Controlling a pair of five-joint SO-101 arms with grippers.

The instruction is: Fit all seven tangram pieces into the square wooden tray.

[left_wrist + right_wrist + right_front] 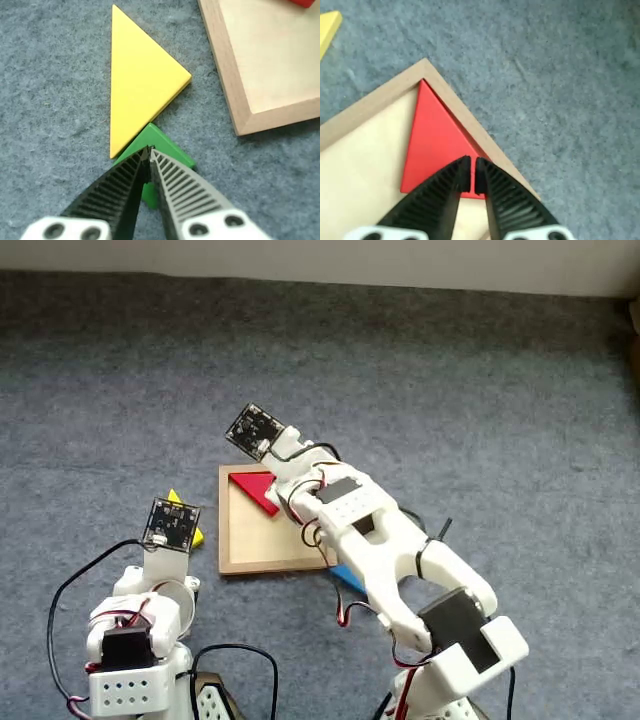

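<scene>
Up in the tray (370, 98) corner sits the red triangle (432, 145), right gripper (472, 162) closed on nothing above it; left gripper (149, 150) same over the green piece (167, 147). Stiff and light I'd guess, so pinch opposite edges.

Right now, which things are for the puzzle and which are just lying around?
For the puzzle: wooden tray, red triangle inside it, yellow triangle, green piece, blue piece beside the tray.
Just lying around: grey table cover, cables.
</scene>
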